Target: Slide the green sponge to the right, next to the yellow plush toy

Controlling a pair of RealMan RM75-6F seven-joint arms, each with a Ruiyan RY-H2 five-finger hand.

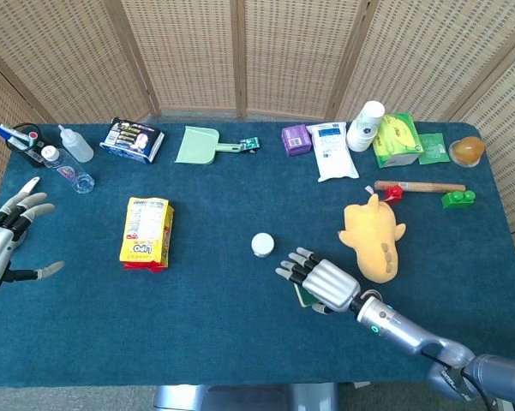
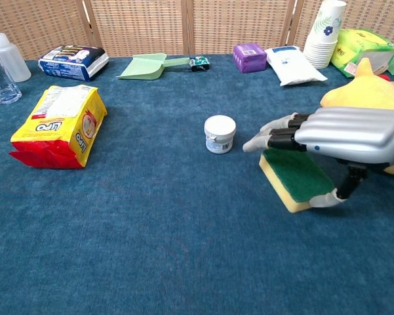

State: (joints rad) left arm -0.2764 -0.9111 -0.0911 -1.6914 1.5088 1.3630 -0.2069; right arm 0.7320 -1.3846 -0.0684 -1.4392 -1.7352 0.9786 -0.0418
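Right hand (image 2: 341, 134) flat over sponge (image 2: 294, 178), palm down, fingers straight and spread, nothing grasped.

Chest view: green top and yellow underside of sponge plain on blue table (image 2: 151, 249); fingers (image 2: 269, 138) reaching past its far-left edge toward white jar (image 2: 219, 133); thumb tip down against its near right corner; plush (image 2: 364, 92) close behind hand, gap to sponge hidden by hand. Head view: sponge (image 1: 303, 296) almost wholly covered by right hand (image 1: 321, 281), only dark sliver showing; lies left of plush (image 1: 373, 241) and below-right of jar (image 1: 261, 244), apart from both. Head view only: left hand (image 1: 2, 244) at far left table edge, slack and empty, fingers apart, well away from yellow snack bag (image 1: 146, 231). Both views: snack bag's red bottom edge.
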